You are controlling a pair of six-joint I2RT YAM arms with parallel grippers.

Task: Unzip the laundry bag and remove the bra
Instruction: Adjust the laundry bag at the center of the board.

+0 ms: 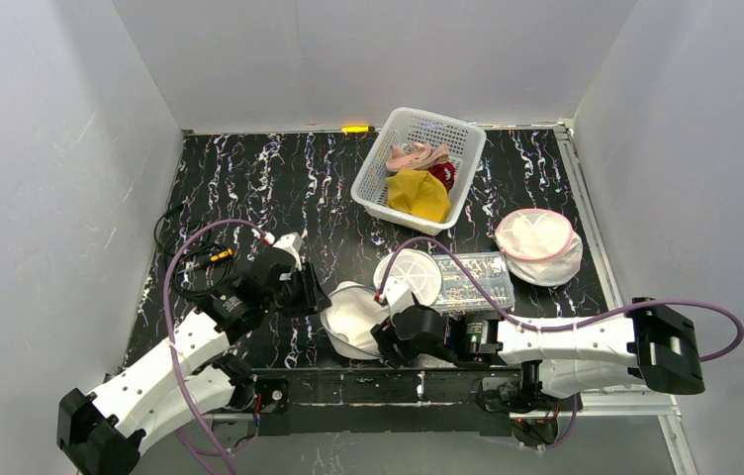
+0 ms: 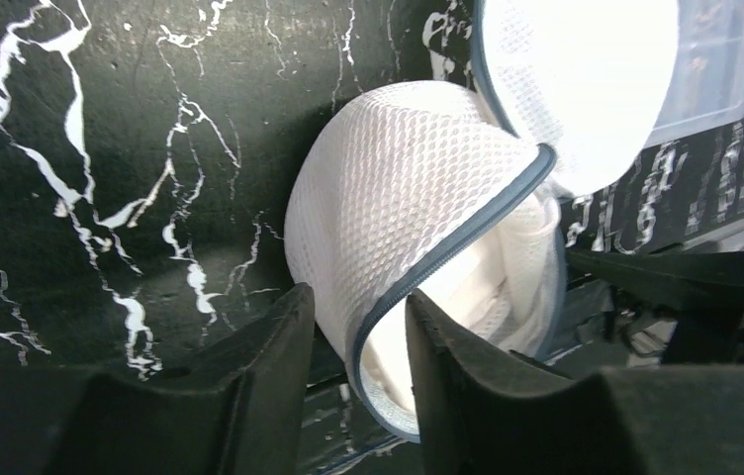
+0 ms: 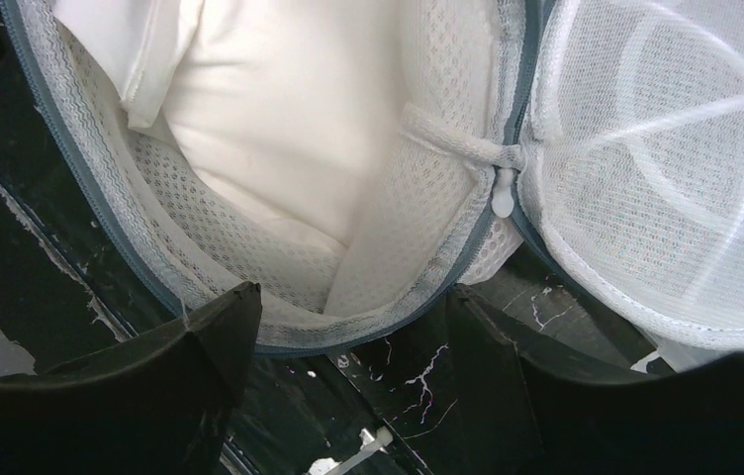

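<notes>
From the top, the open bag [image 1: 353, 322] lay on the desk [image 1: 249, 188] near the front edge, between the left end effector [image 1: 311, 289] and the right end effector [image 1: 380, 336]. From the left wrist, the bag's rim sat between the left fingers; I could not tell if they squeezed it. From the right wrist, the right fingers were wide apart, holding nothing, just beside the bag, with the white bra [image 3: 269, 129] inside
</notes>
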